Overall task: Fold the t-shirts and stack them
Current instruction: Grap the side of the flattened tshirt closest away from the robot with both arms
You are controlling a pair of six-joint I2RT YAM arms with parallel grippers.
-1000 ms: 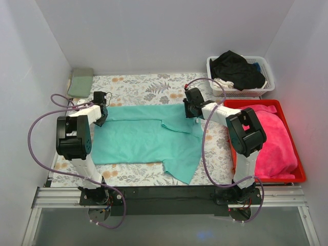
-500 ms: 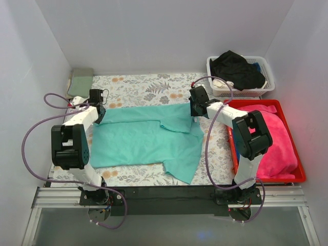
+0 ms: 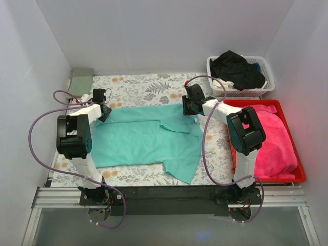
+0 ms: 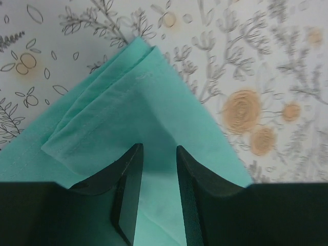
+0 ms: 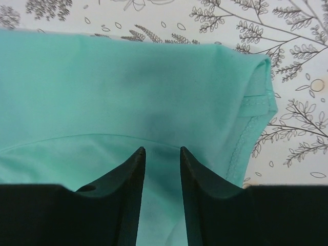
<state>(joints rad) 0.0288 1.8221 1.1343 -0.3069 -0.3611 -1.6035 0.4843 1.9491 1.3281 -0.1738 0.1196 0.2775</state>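
- A teal tee [image 3: 148, 136] lies spread across the middle of the desk, one flap trailing toward the near edge, right of centre.
- The left gripper [image 3: 102, 110] sits at the tee's far-left corner. Its wrist view shows the fingers [image 4: 128, 174] narrowly apart over a folded, hemmed corner of the cloth.
- The right gripper [image 3: 188, 106] is at the tee's far-right corner. Its fingers [image 5: 134, 174] are also set narrow, with teal cloth showing in the gap and a stitched hem just to one side.
- A black tee [image 3: 236, 69] is heaped in a white basket [image 3: 267, 72] at the far-right corner.
- A sage-green tee [image 3: 81, 82] rests folded at the far-left corner.
- A pink cloth [image 3: 271, 143] fills a red tray [image 3: 300, 177] along the right edge.
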